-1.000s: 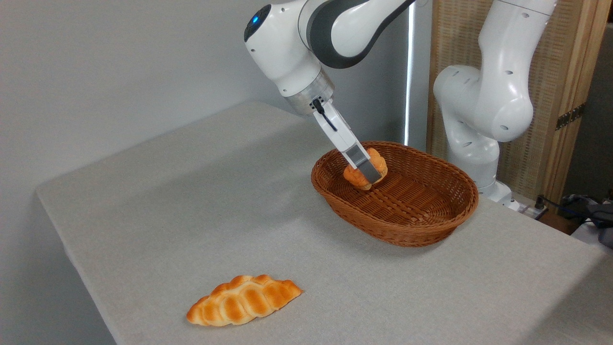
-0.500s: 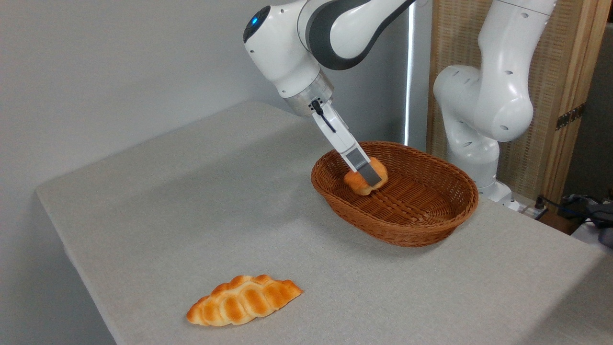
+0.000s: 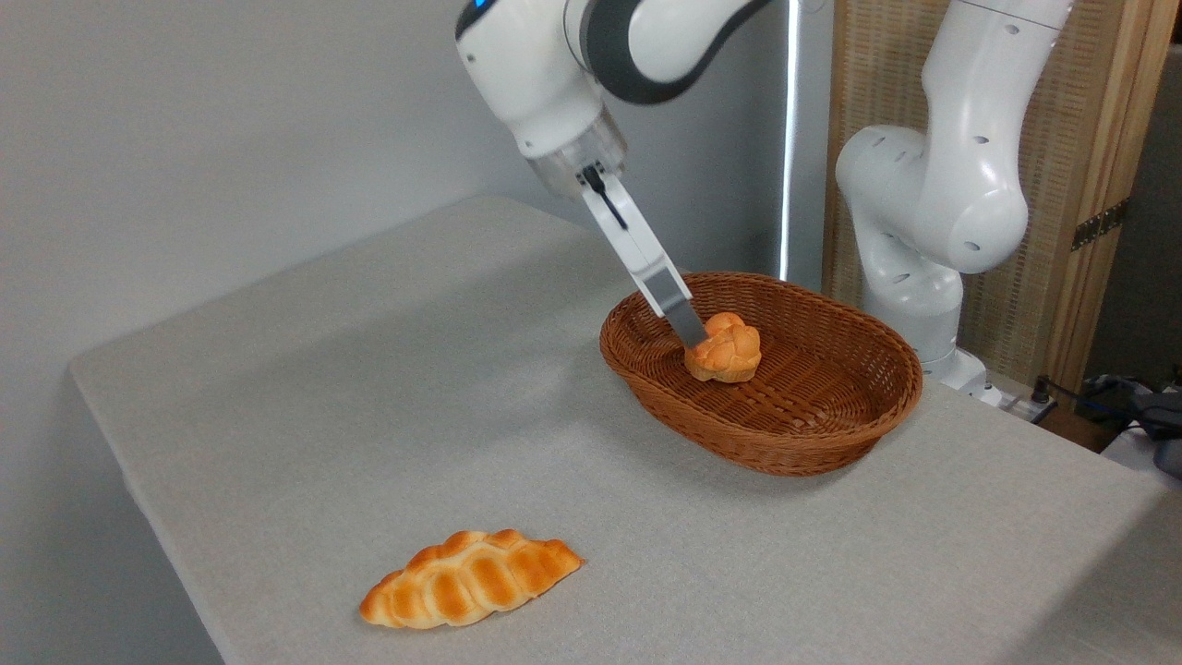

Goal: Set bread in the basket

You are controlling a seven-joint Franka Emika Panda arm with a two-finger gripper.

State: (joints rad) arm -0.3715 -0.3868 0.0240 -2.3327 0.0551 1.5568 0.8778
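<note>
The small round golden-orange knotted bun point(image 3: 725, 347) sits released on the floor of the oval reddish-brown wicker basket point(image 3: 813, 434) near the tabletop's far-right edge, the end effector point(image 3: 688, 334) empty beside it, its spread unclear, so retreat comes next.

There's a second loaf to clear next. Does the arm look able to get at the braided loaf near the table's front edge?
Probably yes: the braided loaf lies alone on the bare table with nothing around it, though it sits well away from the gripper.
</note>
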